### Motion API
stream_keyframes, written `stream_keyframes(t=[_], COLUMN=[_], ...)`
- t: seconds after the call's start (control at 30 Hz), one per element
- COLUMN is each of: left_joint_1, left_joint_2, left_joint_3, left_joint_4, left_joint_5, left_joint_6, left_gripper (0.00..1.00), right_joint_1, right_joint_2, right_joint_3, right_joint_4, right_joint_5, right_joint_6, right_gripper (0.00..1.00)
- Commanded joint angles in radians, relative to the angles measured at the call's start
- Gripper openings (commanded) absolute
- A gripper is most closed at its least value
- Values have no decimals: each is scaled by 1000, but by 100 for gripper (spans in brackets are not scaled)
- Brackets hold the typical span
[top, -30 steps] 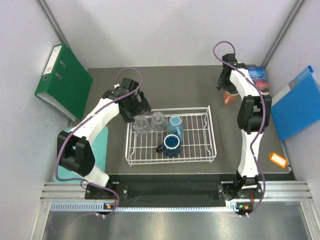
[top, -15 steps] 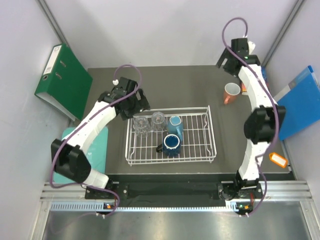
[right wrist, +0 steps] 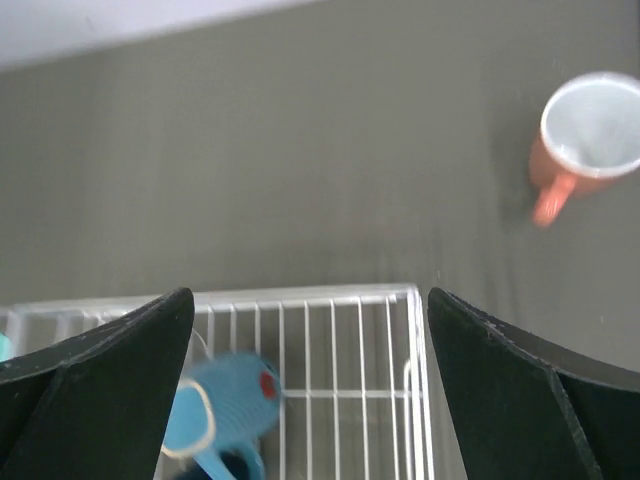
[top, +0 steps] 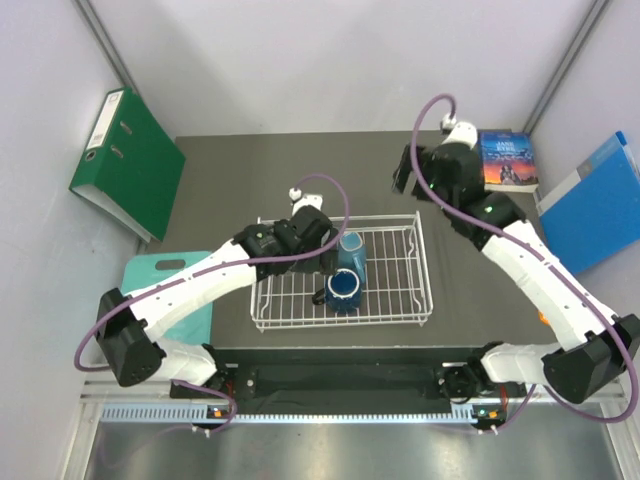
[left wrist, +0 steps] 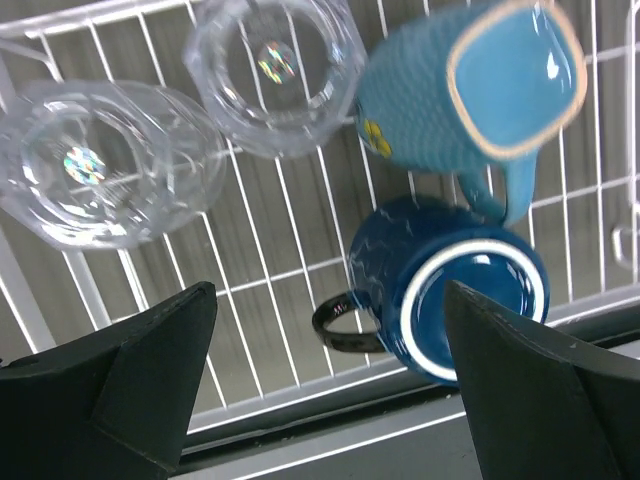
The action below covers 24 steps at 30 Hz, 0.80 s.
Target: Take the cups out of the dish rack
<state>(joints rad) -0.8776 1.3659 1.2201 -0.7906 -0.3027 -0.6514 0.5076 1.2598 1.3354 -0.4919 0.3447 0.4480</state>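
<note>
Left arm has swung in from the back-left corner and now hangs over the dish rack [top: 395,285]. Right arm has let go of the salmon-pink mug [right wrist: 585,135] and pulled in toward the rack's far right corner. Left gripper [left wrist: 325,295]: fingers spread wide, holding nothing. Under it, nearest in the rack, is the dark blue mug [left wrist: 450,290]. The light blue mug [left wrist: 450,90] lies tipped just behind it, and two clear glass tumblers [left wrist: 275,70] stand to their left. Right gripper [right wrist: 310,300]: fingers also spread wide and empty, above the rack's far edge. Farthest, the salmon-pink mug stands upright on the dark table [top: 300,170], well apart from the rack.
</note>
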Motion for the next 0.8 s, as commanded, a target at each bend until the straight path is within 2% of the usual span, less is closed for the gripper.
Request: stream_keyframes(t=[0.0,0.3,0.53,0.77], left_joint_1=[-79,-187,-201,-199], left_joint_2=[-33,10,12,10], left_joint_3=[-18,13,-27,-53], left_joint_4=[4,19,39,-13], left_joint_5=[-72,-85,-24,23], left_joint_6=[18,53,101,188], left_gripper=[99,99,99,99], right_joint_1=[95,167,178,178], right_joint_2=[-103,-238,-290,-301], right_joint_3=[-99,-254,-295,-301], right_joint_4=[19,-8,-16,-20], right_joint_5=[66,69,74,68], right_joint_6=[-3,69,75,67], right_gripper=[100,100,100,100])
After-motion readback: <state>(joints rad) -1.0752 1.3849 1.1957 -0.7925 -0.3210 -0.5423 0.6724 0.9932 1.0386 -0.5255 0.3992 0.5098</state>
